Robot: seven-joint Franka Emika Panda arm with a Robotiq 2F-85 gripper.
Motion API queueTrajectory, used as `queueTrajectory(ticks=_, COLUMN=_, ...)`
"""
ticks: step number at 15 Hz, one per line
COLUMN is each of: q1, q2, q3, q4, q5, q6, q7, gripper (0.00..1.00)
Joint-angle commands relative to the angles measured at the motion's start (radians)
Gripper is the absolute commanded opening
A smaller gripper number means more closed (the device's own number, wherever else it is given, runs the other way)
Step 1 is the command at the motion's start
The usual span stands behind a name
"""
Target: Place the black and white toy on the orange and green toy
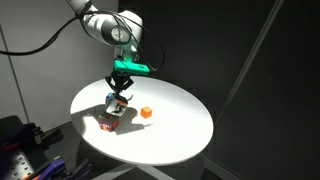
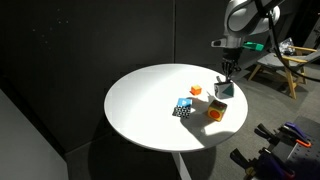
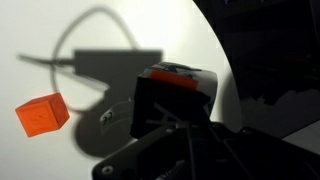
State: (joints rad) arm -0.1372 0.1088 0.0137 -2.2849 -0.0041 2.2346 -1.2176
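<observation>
The pincer [image 2: 228,76] is seen clenched on the black and white toy [image 2: 222,90], which is gripped from above by its upper part. A teal-green face is shown towards the camera in that exterior view. The round white desk [image 1: 170,130] is seen in both exterior views, and the arm is brought down over the part of it where the blocks are gathered. The orange and green toy [image 2: 215,112] is found on the desk near its edge, just beside the held toy and not covered by it. In the wrist view the held toy [image 3: 158,100] is seen between the fingers, its near face dark. Directly behind it an orange top and a pale side of the orange and green toy [image 3: 180,72] are visible. The held toy is lifted well clear of the desk. A small plain orange cube [image 1: 146,113] is placed apart from the larger cube, on open desk. A blue-and-white cube [image 2: 182,108] is set further in from the edge, near the small orange cube.
</observation>
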Motion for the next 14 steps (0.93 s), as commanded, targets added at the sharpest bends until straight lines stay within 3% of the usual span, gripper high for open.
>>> queueTrajectory(ticks=1, q1=0.021, q2=-0.013, q3=-0.012, q4=-0.018, q5=0.008, q6=-0.023, q7=-0.049, gripper=0.02)
queueTrajectory(ticks=14, q1=0.047, q2=0.006, q3=-0.012, q4=-0.041, q5=-0.001, q6=-0.045, q7=-0.080, gripper=0.02)
